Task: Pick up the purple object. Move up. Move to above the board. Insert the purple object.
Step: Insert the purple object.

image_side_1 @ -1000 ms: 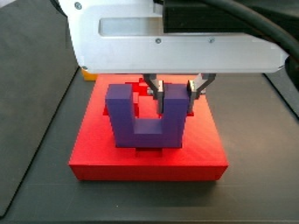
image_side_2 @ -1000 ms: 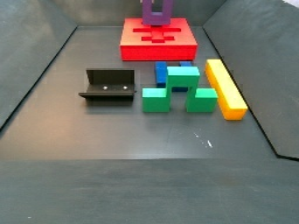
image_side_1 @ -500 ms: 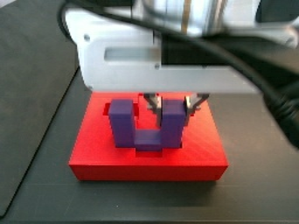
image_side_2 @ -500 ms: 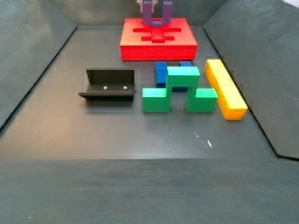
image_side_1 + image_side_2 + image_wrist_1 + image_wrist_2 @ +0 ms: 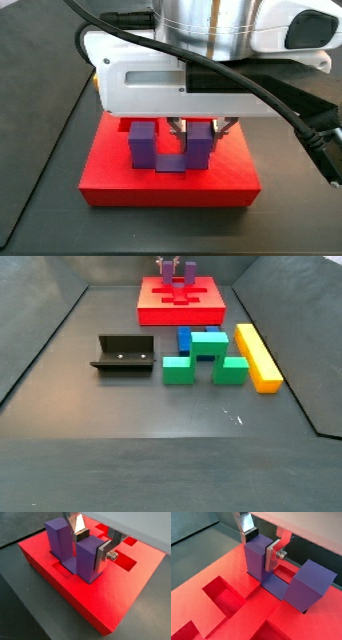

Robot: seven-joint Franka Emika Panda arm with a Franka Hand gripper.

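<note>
The purple object [image 5: 83,562] stands upright on the red board [image 5: 123,597], its base bar down in a recessed cut-out near one edge of the board. My gripper [image 5: 92,546] is shut on one prong, a silver finger plate [image 5: 103,556] flat against its side and the other pad at the prong's far top edge. Both wrist views show this; the prong [image 5: 256,559], the board [image 5: 208,574] and the gripper [image 5: 260,546] all show. In a side view the purple object [image 5: 160,150] sits low in the board [image 5: 120,185] under the gripper [image 5: 198,128]. It also shows far back [image 5: 175,270] on the board [image 5: 160,301].
The dark fixture [image 5: 123,354] stands on the floor at mid-left. A blue block [image 5: 185,338], a green arch-shaped block and a long yellow bar [image 5: 258,356] lie in front of the board. Grey walls enclose the floor.
My gripper has come straight down with the purple object. The block's base has sunk into the board's cut-out, and less of its prongs shows above the red surface.
</note>
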